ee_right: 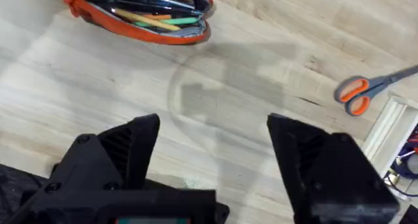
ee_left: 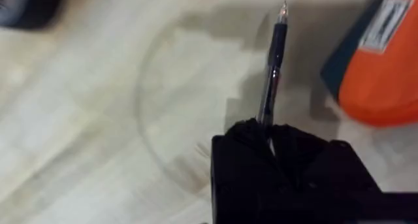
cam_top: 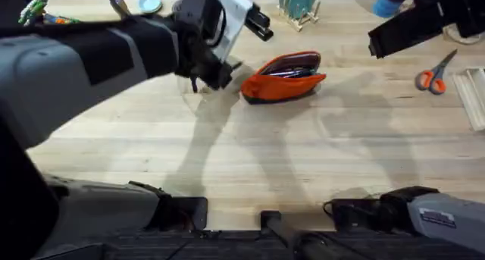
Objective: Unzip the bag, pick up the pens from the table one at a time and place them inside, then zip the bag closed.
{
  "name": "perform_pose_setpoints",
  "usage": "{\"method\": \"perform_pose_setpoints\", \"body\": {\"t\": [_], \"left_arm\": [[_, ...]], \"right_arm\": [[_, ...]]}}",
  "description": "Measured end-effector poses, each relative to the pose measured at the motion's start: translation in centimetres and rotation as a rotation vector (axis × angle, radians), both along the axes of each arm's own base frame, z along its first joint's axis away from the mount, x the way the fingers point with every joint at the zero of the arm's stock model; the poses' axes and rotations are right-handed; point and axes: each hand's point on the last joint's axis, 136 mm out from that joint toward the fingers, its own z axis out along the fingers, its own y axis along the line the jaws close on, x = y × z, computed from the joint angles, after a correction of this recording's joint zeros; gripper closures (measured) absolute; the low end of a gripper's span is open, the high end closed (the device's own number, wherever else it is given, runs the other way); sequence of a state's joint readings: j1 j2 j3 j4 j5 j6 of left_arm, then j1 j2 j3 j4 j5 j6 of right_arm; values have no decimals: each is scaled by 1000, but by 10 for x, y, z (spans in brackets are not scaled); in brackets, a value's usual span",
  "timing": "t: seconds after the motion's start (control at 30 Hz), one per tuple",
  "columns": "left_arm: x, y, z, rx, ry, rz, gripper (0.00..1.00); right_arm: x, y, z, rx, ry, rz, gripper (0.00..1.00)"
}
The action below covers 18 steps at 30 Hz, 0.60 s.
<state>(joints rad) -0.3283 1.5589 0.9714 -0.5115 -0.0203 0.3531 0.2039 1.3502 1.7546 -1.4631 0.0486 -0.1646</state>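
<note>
L gripper (ee_left: 271, 136) is clenched on one pen (ee_left: 273, 61), a thin dark stick w/ clear tip, held by its lower end so most of the barrel juts out past the fingers. It hangs above the table (cam_top: 250, 169), just beside the bag's (cam_top: 284, 78) end. Judgement: the pen is light, stiff, smooth-barrelled and apt to pivot or slip in a two-finger pinch; a hold nearer mid-barrel would steady it, but an end hold lets the tip go into the mouth first.

R gripper (ee_right: 212, 155) is released, jaws wide apart, hovering over bare wood well apart from the bag.

Farther out, the bag stands upright, zip open, mouth gaping. It's soft fabric, prob. sags and slides if pushed; best taken at the zip pull or the rim, w/ the other arm bracing it.

Count: 1 bag; 1 pen in hand; inside the pouch several sticks show in the right wrist view, at least one yellow, one green, others dark, exact no. can't tell. 1 pair of orange-handled scissors (cam_top: 434, 76) off to the right, not part of the job.
</note>
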Motion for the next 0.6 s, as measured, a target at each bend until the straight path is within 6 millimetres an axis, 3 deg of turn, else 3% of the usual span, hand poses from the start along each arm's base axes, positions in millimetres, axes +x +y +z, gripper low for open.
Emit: {"method": "perform_pose_setpoints", "body": {"t": [0.37,0.6], "left_arm": [[46,-17,72,-55,-168,-4,959],[54,-51,109,-120,-240,-85,959]], "right_arm": [[0,0,0,0,0,0,6],[0,0,0,0,0,0,6]]}}
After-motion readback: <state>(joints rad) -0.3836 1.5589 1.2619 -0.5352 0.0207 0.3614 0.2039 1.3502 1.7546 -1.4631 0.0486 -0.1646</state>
